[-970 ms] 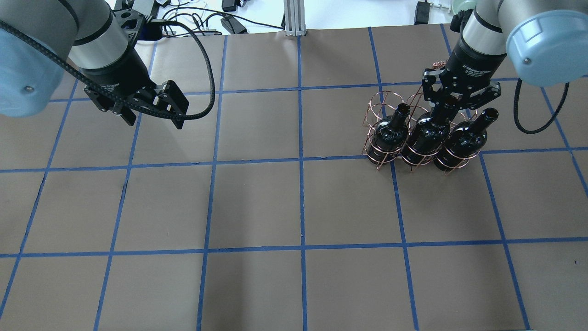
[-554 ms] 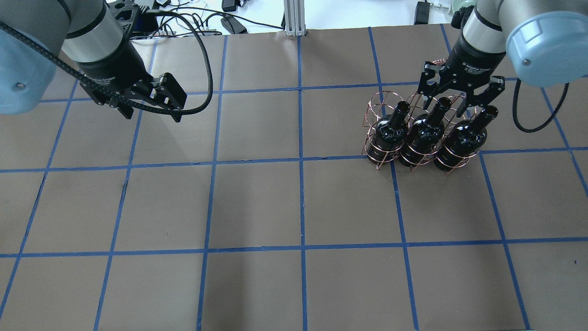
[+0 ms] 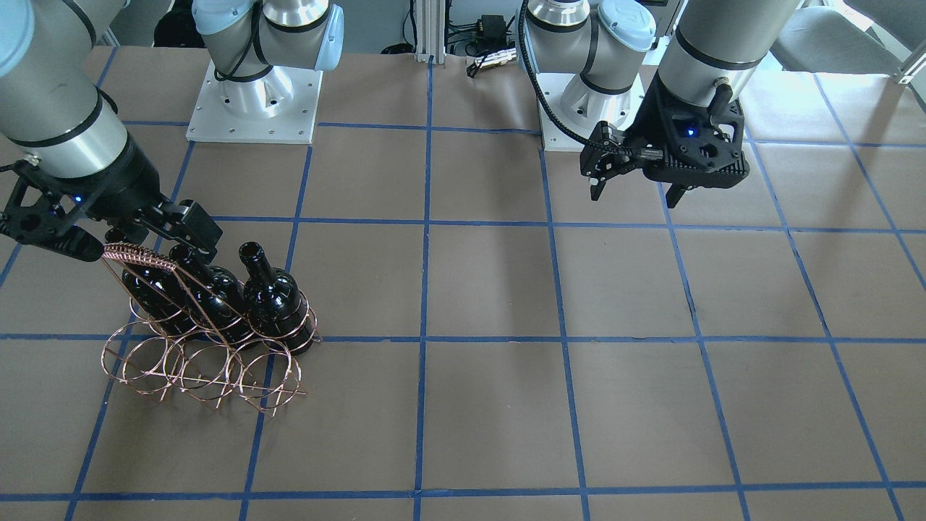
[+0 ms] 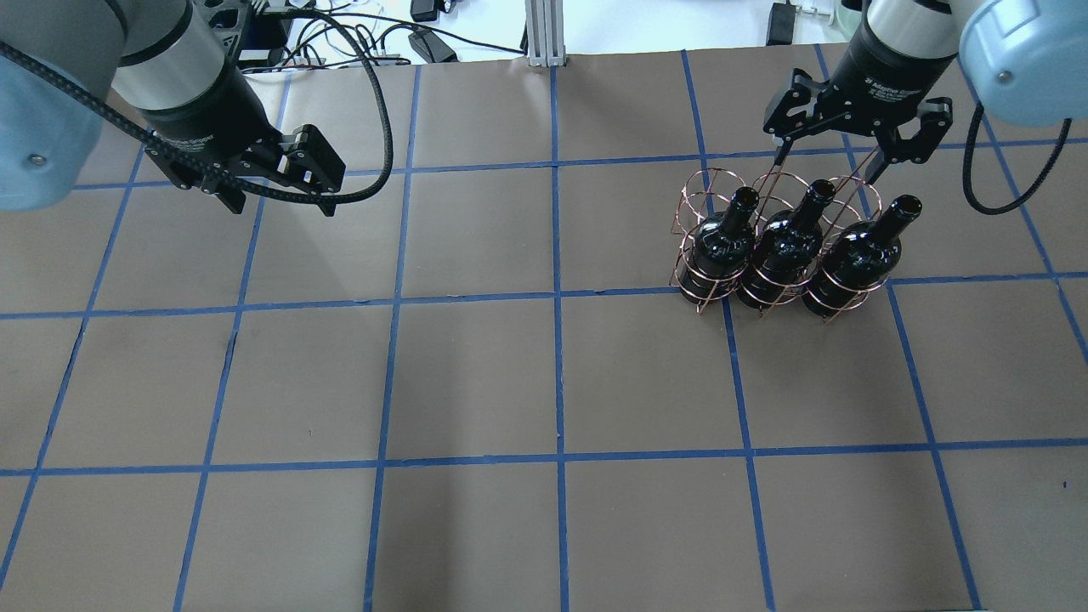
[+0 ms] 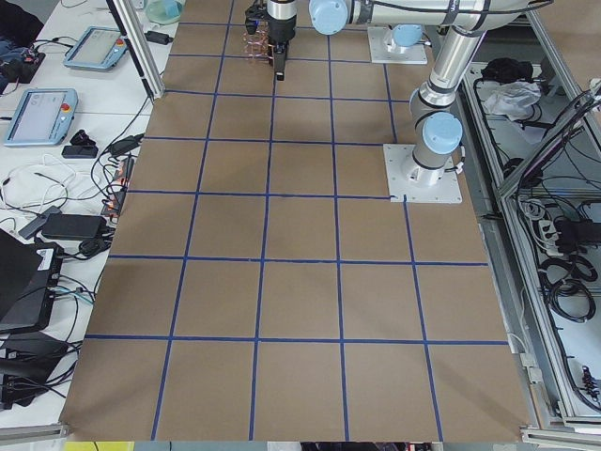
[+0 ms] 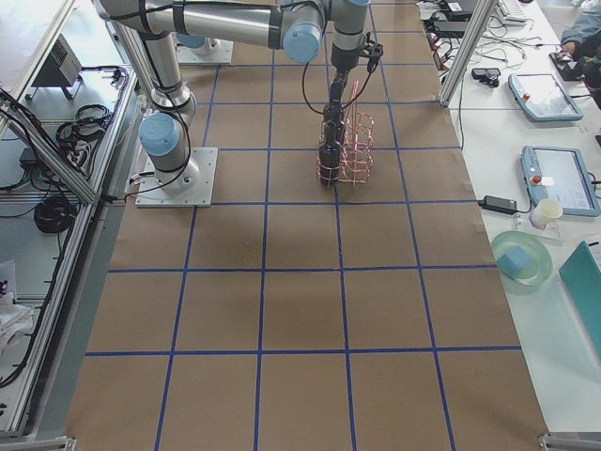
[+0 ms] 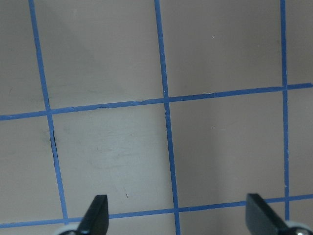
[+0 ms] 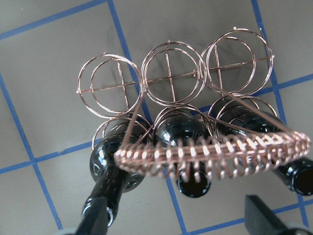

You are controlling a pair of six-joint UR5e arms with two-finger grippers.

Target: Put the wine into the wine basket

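Observation:
The rose-copper wine basket (image 4: 712, 194) stands right of centre, but at the left in the front view (image 3: 195, 370). Three black wine bottles stand upright in one row of its rings: left (image 4: 721, 246), middle (image 4: 782, 248) and right (image 4: 854, 262). The other row of rings is empty. My right gripper (image 4: 829, 163) is open and empty, above the basket's coil-wrapped handle (image 8: 215, 154) and clear of the bottle necks. The right wrist view looks down on the handle and the bottle mouths. My left gripper (image 4: 276, 187) is open and empty over bare table at the left, as the left wrist view (image 7: 178, 218) shows.
The table is brown paper with a blue tape grid (image 4: 557, 293). Cables and an aluminium post (image 4: 544, 34) lie beyond the table's edge. The two arm bases (image 3: 253, 101) stand at the robot's side of the table.
My right gripper stood around the middle bottle's neck; it has let go, lifted and drawn back from the basket. The left gripper has shifted slightly. The bottles stay in place.

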